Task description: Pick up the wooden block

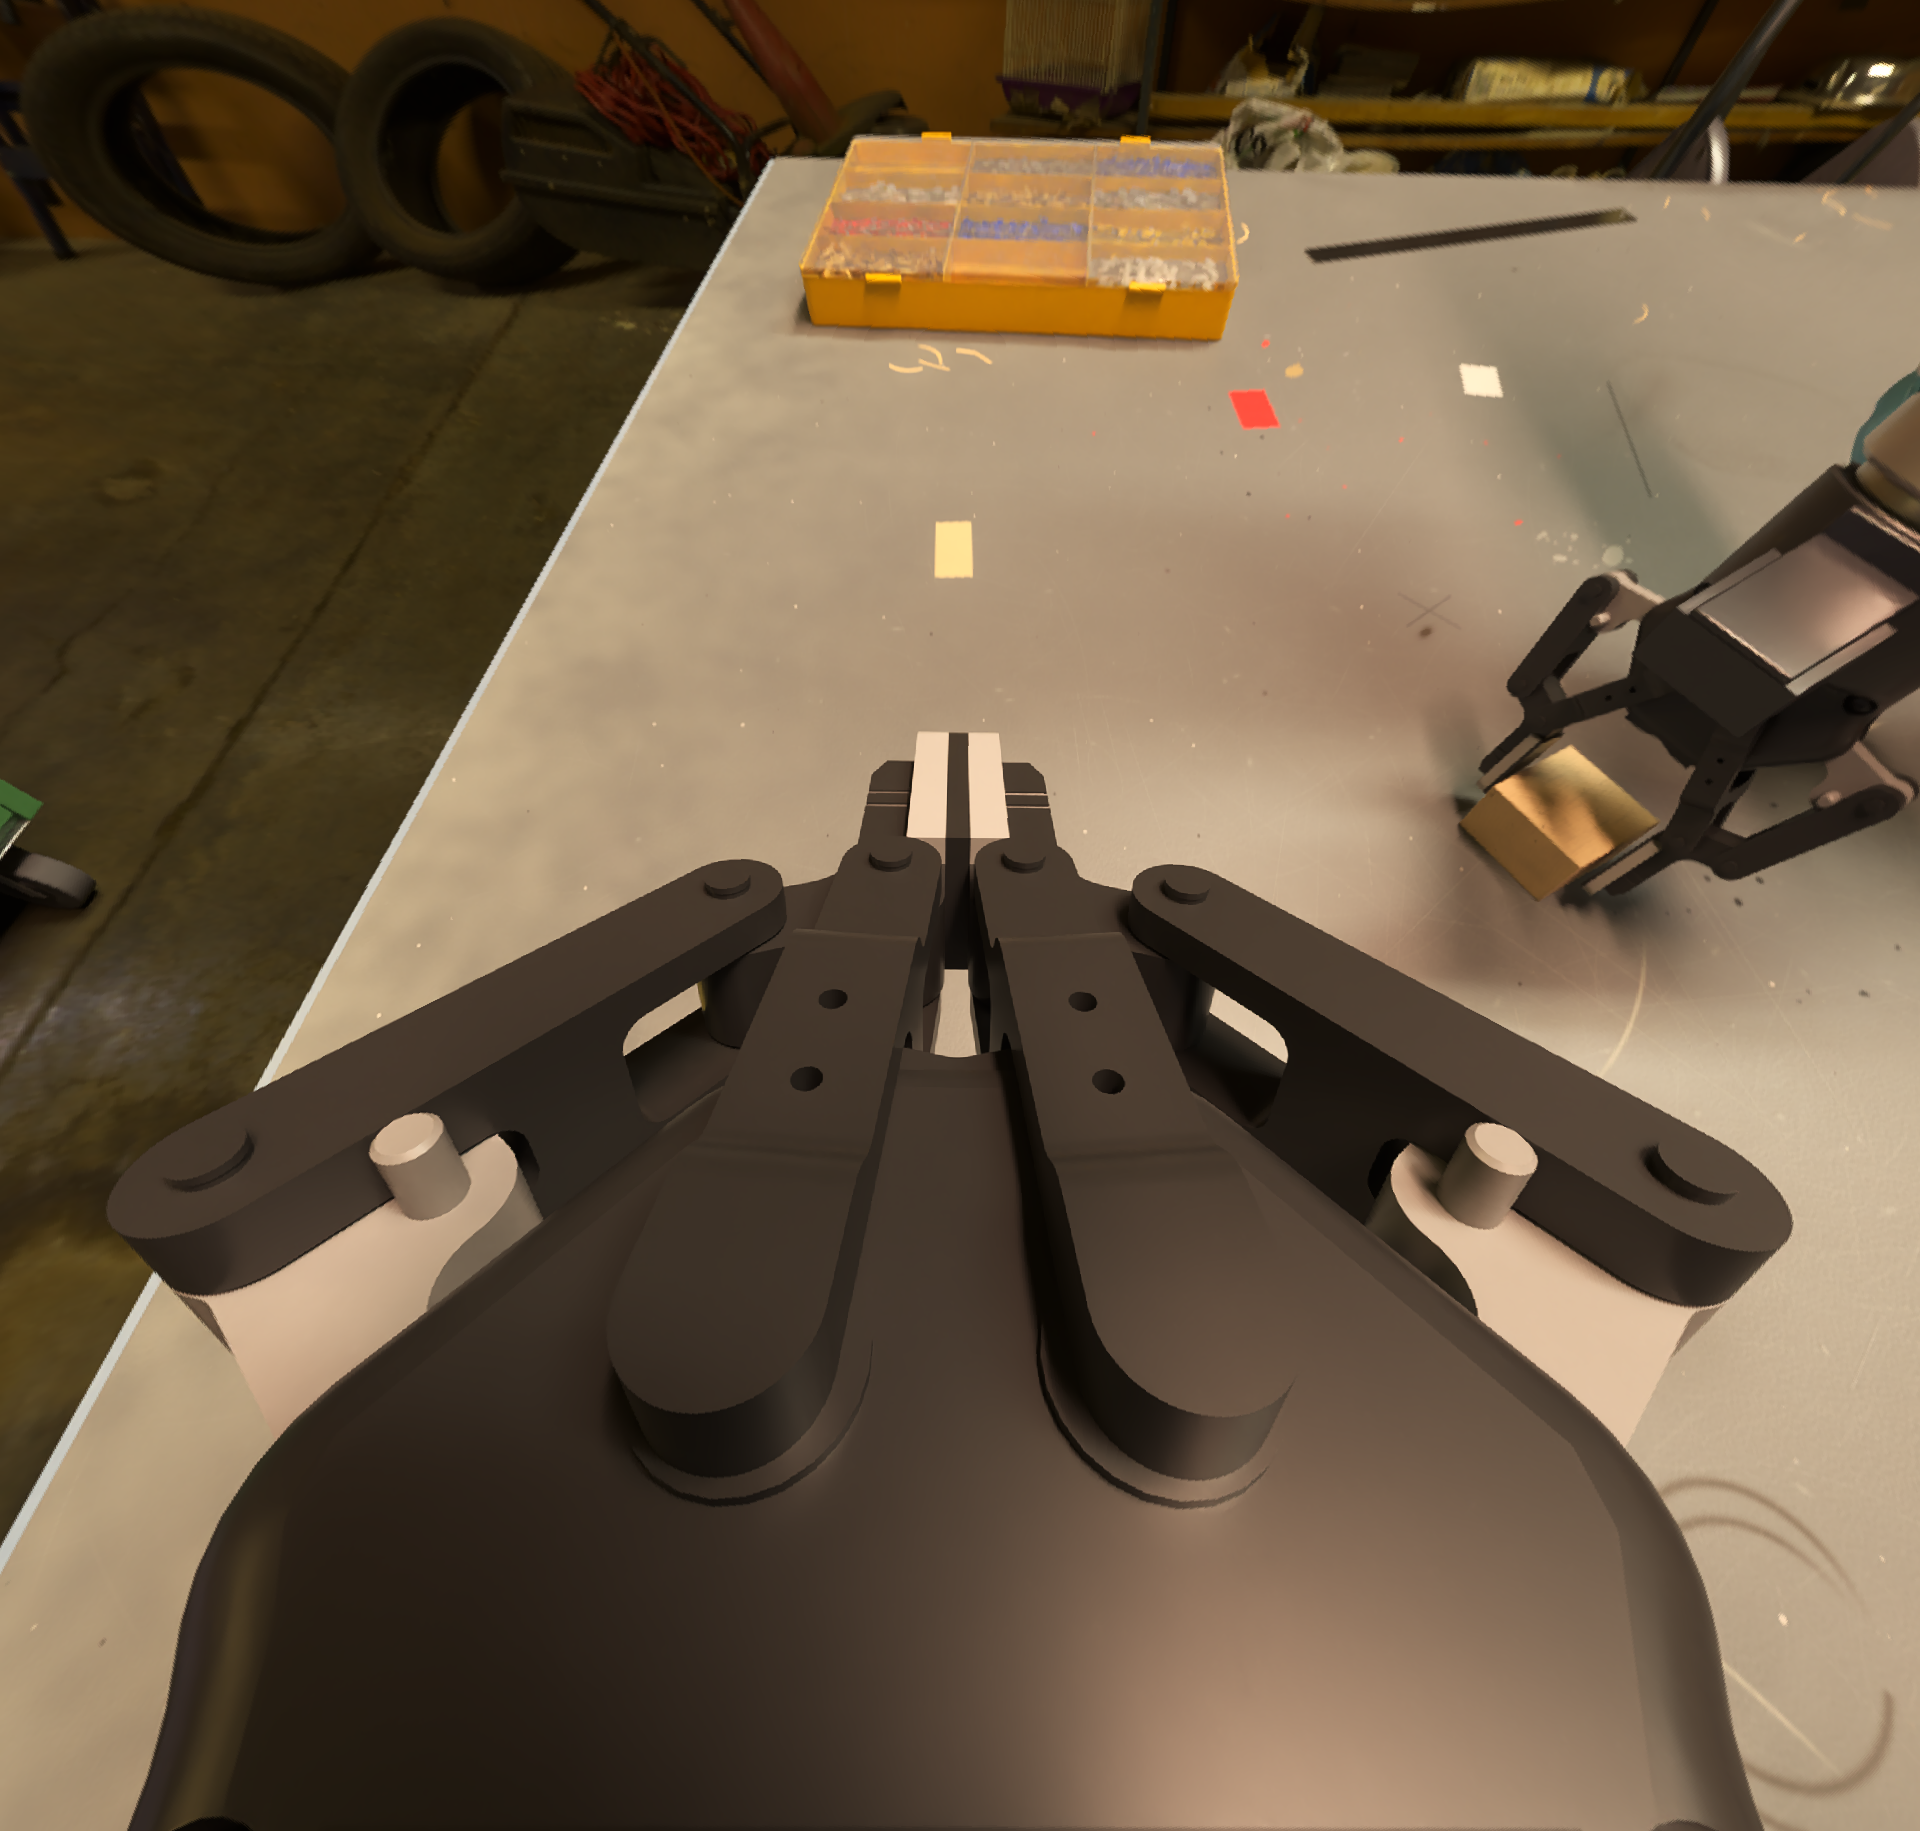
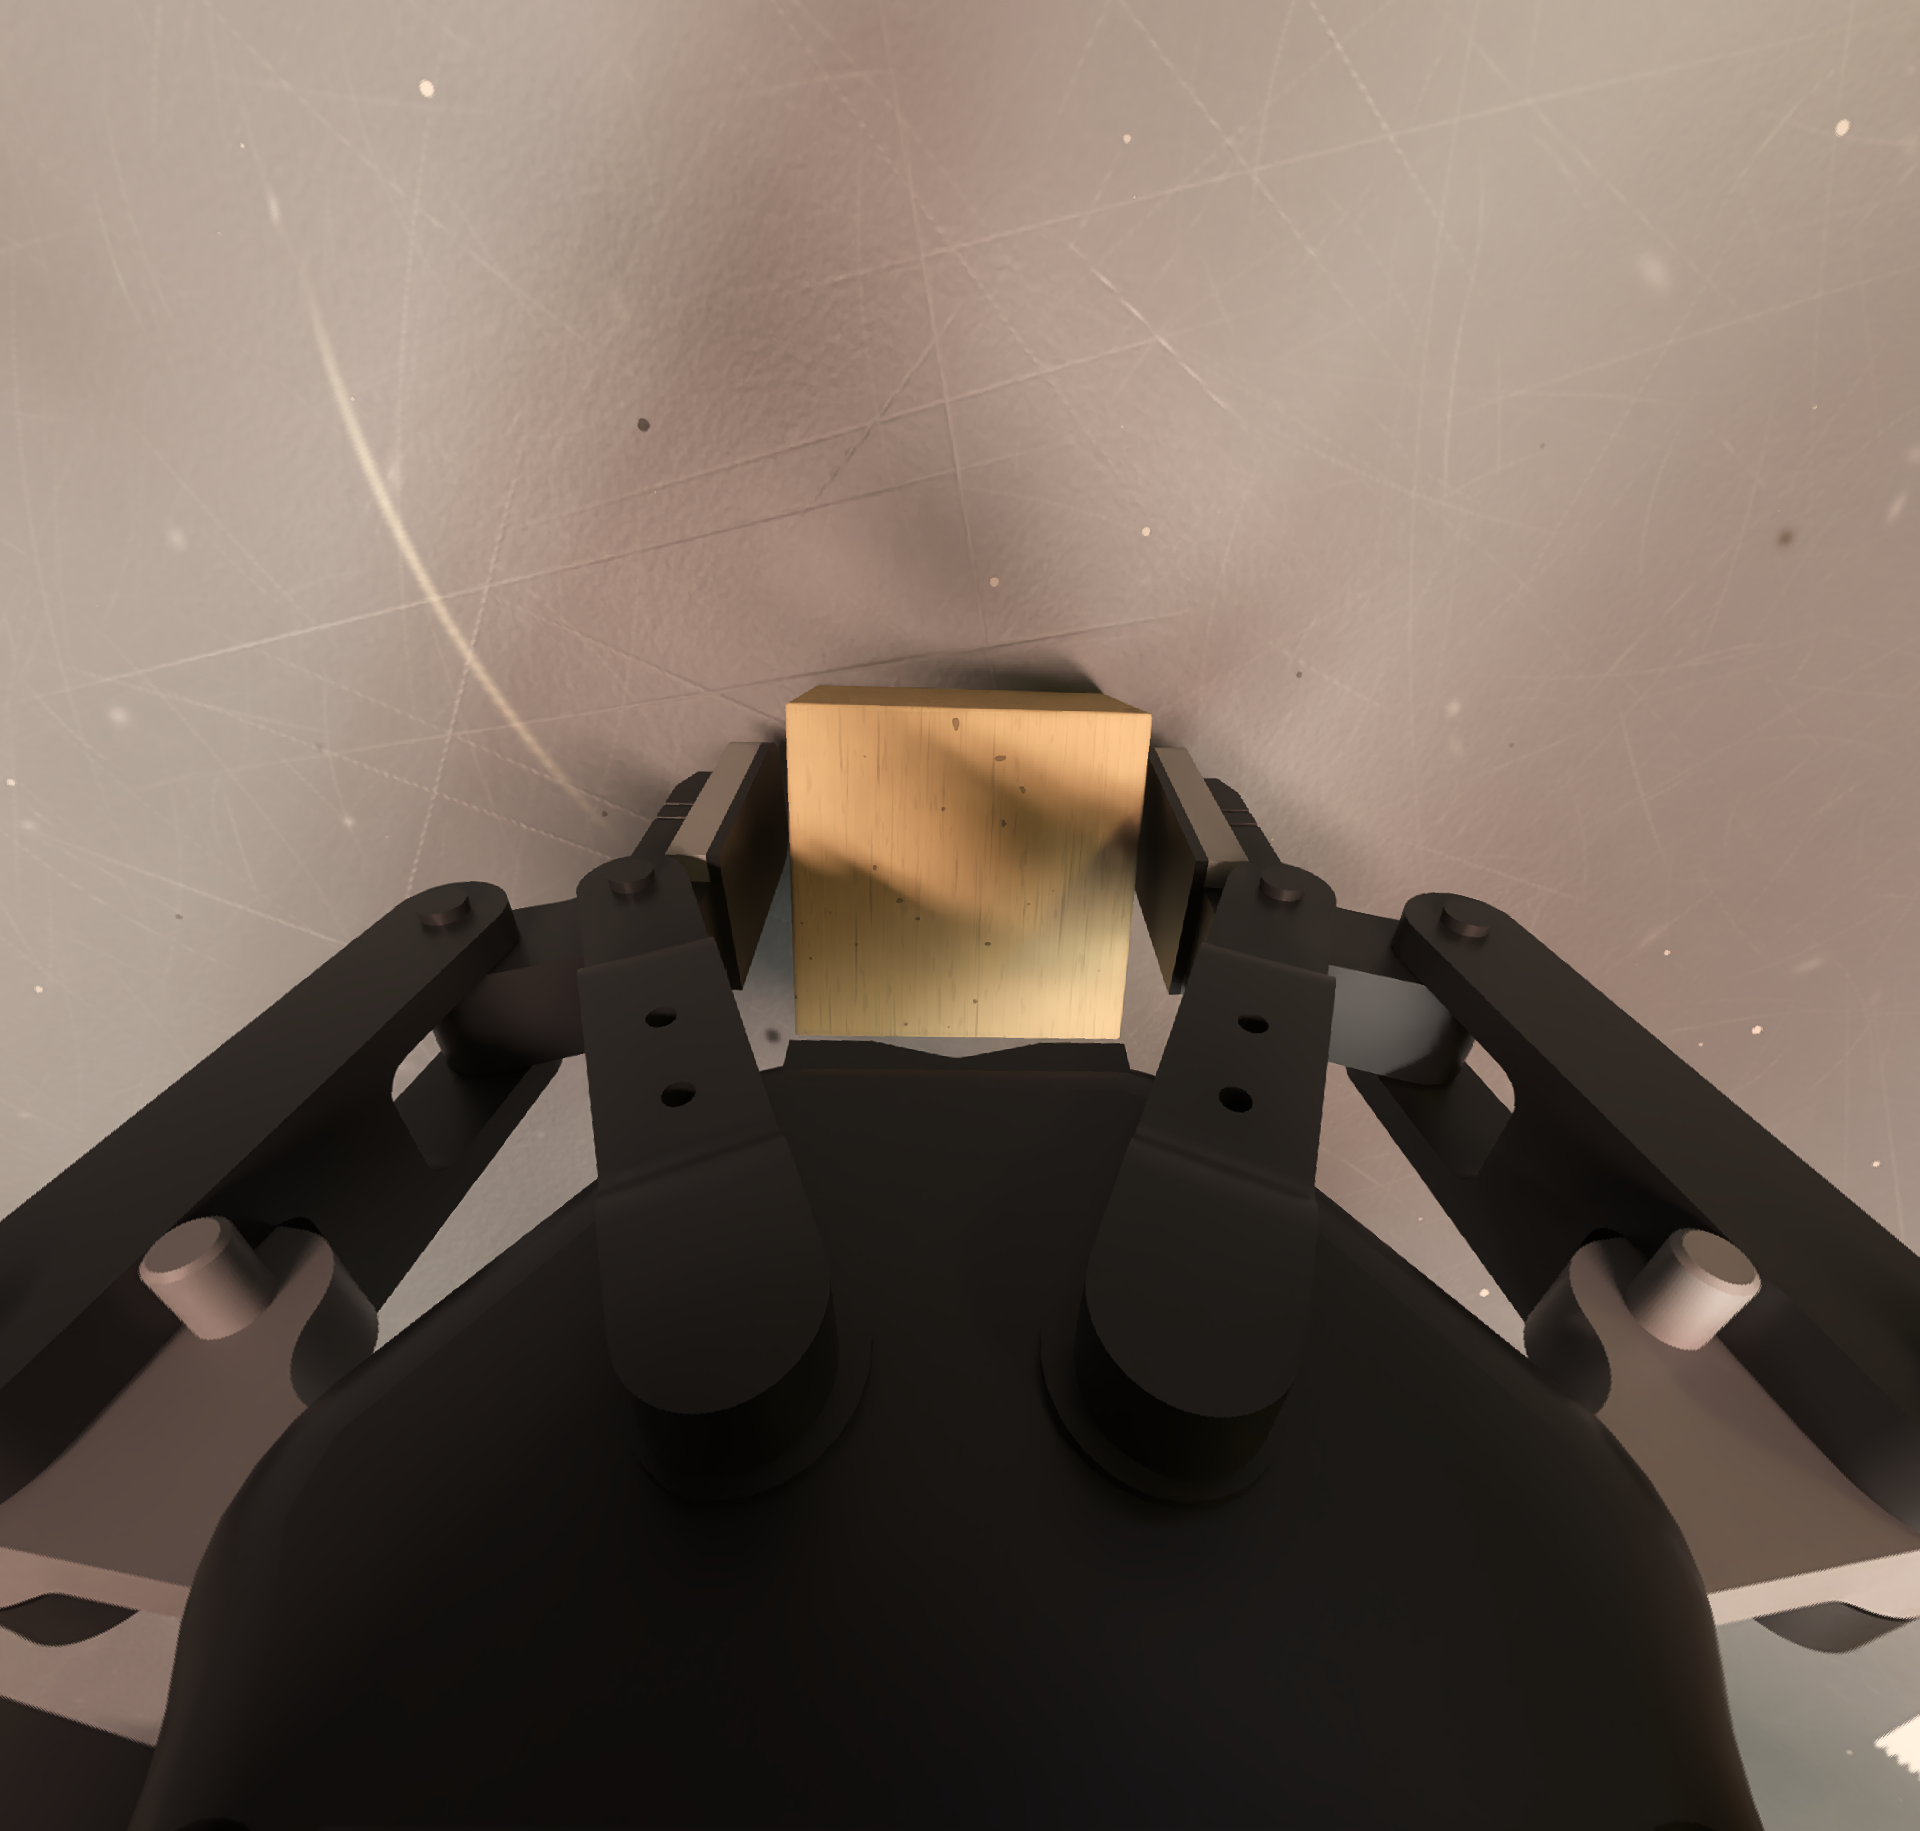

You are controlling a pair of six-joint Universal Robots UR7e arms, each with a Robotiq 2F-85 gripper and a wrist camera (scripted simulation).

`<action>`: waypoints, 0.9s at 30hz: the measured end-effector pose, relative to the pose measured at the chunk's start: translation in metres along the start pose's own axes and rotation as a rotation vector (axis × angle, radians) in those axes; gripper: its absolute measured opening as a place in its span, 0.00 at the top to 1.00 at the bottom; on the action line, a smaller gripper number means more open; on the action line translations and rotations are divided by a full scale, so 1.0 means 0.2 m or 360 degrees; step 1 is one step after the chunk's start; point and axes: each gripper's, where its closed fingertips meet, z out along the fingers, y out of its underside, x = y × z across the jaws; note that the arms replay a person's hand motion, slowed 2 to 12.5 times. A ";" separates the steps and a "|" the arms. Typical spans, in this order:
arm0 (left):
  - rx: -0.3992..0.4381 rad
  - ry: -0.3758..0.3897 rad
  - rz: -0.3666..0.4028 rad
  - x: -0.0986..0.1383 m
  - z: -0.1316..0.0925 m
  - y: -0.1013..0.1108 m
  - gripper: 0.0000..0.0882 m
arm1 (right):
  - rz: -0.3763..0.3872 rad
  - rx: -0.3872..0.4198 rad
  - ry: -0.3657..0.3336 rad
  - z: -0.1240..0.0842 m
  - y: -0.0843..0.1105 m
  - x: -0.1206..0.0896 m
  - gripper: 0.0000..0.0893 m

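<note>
The wooden block (image 2: 961,867) is a pale cube on the scratched grey table (image 2: 416,327). It sits between the two pads (image 2: 743,846) of my right gripper (image 2: 961,815), whose jaws stand open with a small gap at its left and right sides. In the left wrist view the block (image 1: 1553,820) rests on the table at the far right, between the right gripper's open jaws. My left gripper (image 1: 956,784) is shut and empty, low over the table and well to the left of the block.
A yellow compartment box (image 1: 1023,243) stands at the table's far end. A dark ruler (image 1: 1470,235) lies to its right. Flat yellow (image 1: 953,548), red (image 1: 1253,408) and white (image 1: 1481,380) patches mark the tabletop. The table's left edge (image 1: 499,659) drops to the floor, with tyres (image 1: 197,150) beyond.
</note>
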 end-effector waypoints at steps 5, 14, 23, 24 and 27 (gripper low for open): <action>-0.0098 -0.0006 0.0032 -0.01 0.01 0.03 1.00 | 0.0002 -0.0001 -0.0009 0.00 0.00 0.00 0.34; -0.0154 -0.0015 0.0087 -0.02 0.01 0.02 1.00 | 0.0013 -0.0001 -0.0021 0.00 0.01 0.00 0.34; -0.0182 0.0024 0.0086 -0.03 0.02 0.00 1.00 | 0.0023 0.0002 -0.0027 0.00 0.01 0.00 0.34; -0.0183 0.0031 0.0079 -0.03 0.03 0.00 1.00 | 0.0023 0.0001 -0.0027 0.00 0.01 0.00 0.34; -0.0196 0.0047 0.0055 -0.03 0.04 0.02 1.00 | 0.0022 0.0001 -0.0027 0.00 0.01 0.00 0.34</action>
